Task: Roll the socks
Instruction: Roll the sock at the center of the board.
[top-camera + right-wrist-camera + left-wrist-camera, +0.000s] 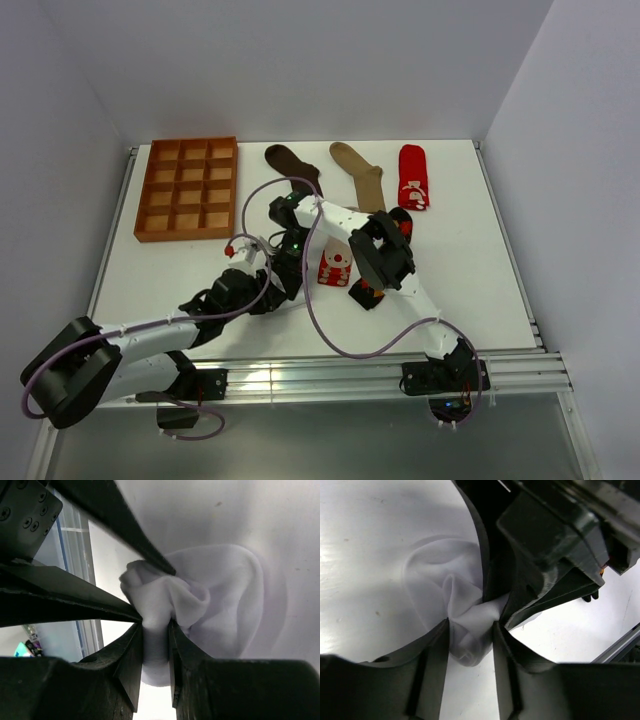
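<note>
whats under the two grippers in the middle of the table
A bunched white sock, pinched by the right gripper and the left gripper. From above the arms cover it; several other socks show beside them. Its folds hide any pattern.

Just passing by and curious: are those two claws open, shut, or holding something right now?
Left gripper: closing, pinching the bunched white fabric sock.
Right gripper: closed, pinching the same sock from the other side.
</note>
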Available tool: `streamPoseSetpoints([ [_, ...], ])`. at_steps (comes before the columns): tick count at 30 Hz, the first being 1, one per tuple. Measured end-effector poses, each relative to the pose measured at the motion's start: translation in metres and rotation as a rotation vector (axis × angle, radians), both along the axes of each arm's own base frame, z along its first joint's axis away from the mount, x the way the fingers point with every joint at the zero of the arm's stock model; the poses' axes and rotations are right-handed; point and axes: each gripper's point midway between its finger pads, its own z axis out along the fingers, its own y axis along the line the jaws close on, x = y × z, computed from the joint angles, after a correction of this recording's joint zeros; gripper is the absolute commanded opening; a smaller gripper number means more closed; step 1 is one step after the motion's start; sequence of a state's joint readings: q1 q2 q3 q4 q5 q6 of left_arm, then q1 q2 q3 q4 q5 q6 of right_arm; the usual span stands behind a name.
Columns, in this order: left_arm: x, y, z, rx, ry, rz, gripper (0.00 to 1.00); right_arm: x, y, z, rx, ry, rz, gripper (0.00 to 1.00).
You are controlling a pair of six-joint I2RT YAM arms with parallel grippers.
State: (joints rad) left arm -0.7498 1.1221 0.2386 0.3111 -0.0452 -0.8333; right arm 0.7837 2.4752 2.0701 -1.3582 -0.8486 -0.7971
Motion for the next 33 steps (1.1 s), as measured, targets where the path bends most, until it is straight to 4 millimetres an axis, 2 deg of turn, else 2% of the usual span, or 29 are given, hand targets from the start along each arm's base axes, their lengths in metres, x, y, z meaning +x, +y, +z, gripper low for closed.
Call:
streamPoseSetpoints([
  [4, 0.004, -0.006, 0.000, -0.002, 0.007, -0.007, 0.31, 0.002, -0.002, -0.001, -0.018, 0.010, -0.024, 0.27],
  [7, 0.007, -0.011, 0.000, -0.005, 0.018, -0.009, 0.16, 0.004, -0.004, -0.002, -0.036, 0.013, -0.041, 0.35],
  [8, 0.008, -0.012, 0.000, -0.003, 0.022, -0.007, 0.09, 0.004, -0.005, -0.003, -0.040, 0.017, -0.050, 0.41],
  [10, 0.011, -0.015, 0.000, 0.000, 0.035, -0.003, 0.01, 0.005, -0.007, -0.003, -0.048, 0.020, -0.072, 0.47],
  [11, 0.013, -0.016, 0.000, 0.006, 0.043, -0.001, 0.00, 0.005, -0.007, -0.003, -0.048, 0.018, -0.082, 0.52],
  [14, 0.018, -0.021, 0.000, 0.022, 0.065, 0.004, 0.00, 0.006, -0.010, -0.001, -0.047, 0.006, -0.118, 0.57],
  [18, 0.021, -0.023, 0.000, 0.030, 0.089, 0.017, 0.00, 0.017, -0.014, 0.000, -0.035, -0.033, -0.186, 0.60],
  [24, 0.027, -0.020, 0.000, 0.013, 0.114, 0.064, 0.00, 0.048, -0.026, 0.002, 0.032, -0.125, -0.320, 0.61],
  [27, 0.026, -0.017, 0.000, -0.003, 0.124, 0.086, 0.00, 0.061, -0.038, 0.013, 0.073, -0.186, -0.377, 0.61],
  [33, 0.022, -0.014, -0.002, -0.026, 0.149, 0.114, 0.00, 0.083, -0.063, 0.045, 0.175, -0.430, -0.441, 0.63],
])
